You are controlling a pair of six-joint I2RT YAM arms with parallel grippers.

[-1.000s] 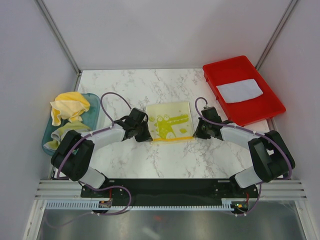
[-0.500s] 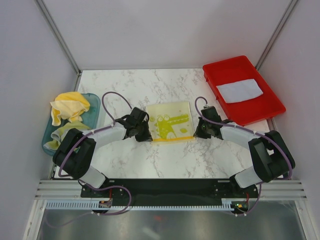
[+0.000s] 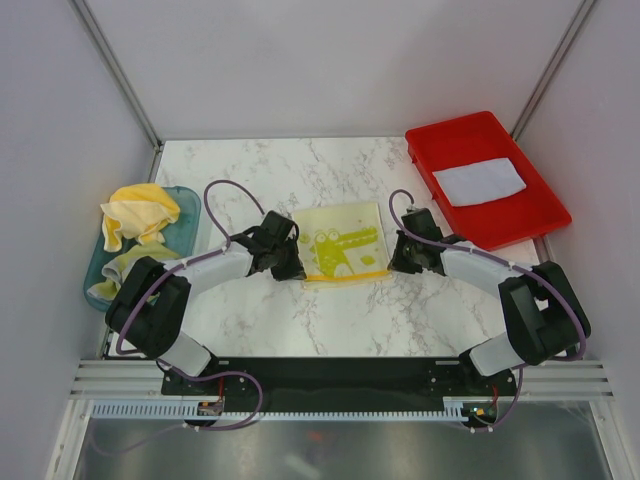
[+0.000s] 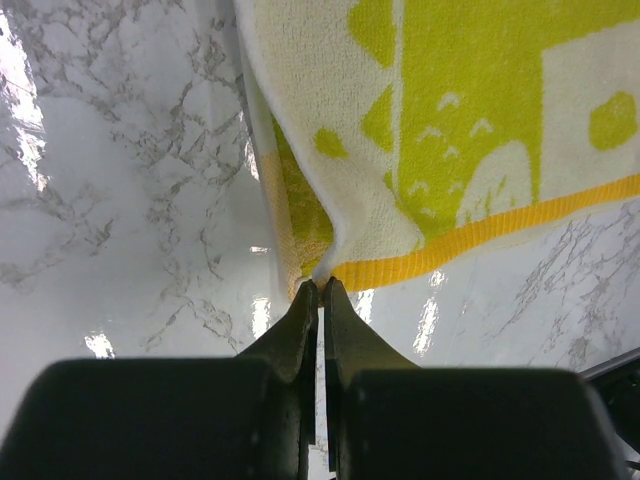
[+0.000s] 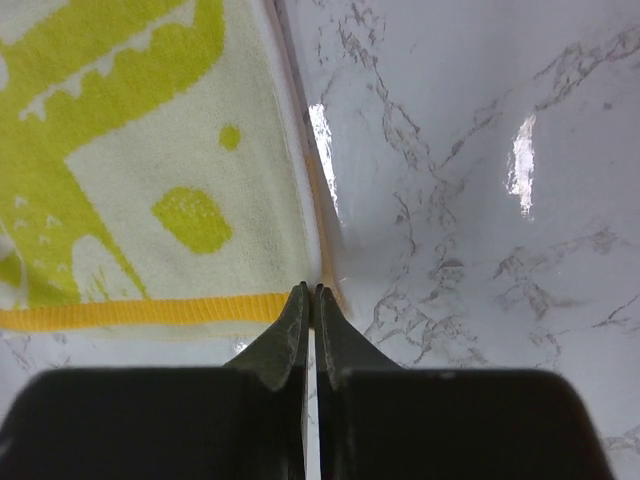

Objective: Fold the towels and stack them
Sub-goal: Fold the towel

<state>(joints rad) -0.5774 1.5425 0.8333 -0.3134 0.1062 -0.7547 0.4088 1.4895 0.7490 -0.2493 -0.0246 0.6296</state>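
Observation:
A white towel with yellow-green crocodile print [image 3: 340,250] lies on the marble table in the middle. My left gripper [image 3: 291,268] is shut on its near left corner, which the left wrist view shows as cloth [image 4: 450,120] pulled up into the closed tips [image 4: 322,284]. My right gripper [image 3: 397,262] holds the near right corner, its tips [image 5: 312,290] closed at the yellow hem of the towel [image 5: 150,180]. A folded pale grey-blue towel [image 3: 480,181] lies in the red tray. Crumpled yellow towels [image 3: 140,213] sit in the teal tub.
The red tray [image 3: 520,222] stands at the far right, close to my right arm. The translucent teal tub [image 3: 190,215] is at the left edge beside my left arm. Bare marble [image 3: 270,170] stretches beyond the printed towel, and grey walls close in the sides.
Both grippers have stayed almost in place, and the towel lies where it was. The left jaws have closed fully.

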